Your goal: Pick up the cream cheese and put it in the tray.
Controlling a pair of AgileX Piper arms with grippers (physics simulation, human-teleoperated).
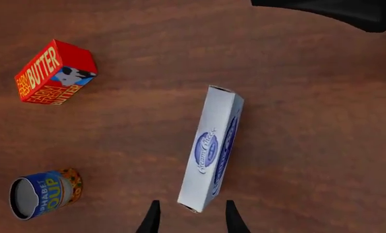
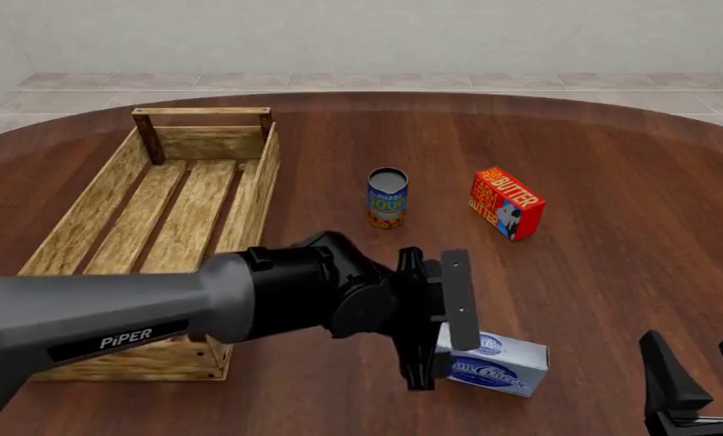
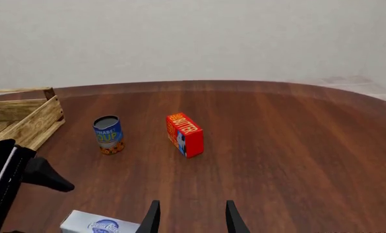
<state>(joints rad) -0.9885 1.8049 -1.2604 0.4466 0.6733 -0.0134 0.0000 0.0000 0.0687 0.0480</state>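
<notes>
The left gripper (image 1: 190,221), fingers apart, is hanging over one end of the cheese (image 1: 212,148), low in the frame. Grabbing there, the box could be tipping or slipping out. The right gripper (image 3: 190,218) is also sitting open.

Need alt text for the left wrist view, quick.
The open left pincer hovers over one end of the white cream cheese carton lying on the dark wood table. A red butter box and a soup can sit apart.
</notes>
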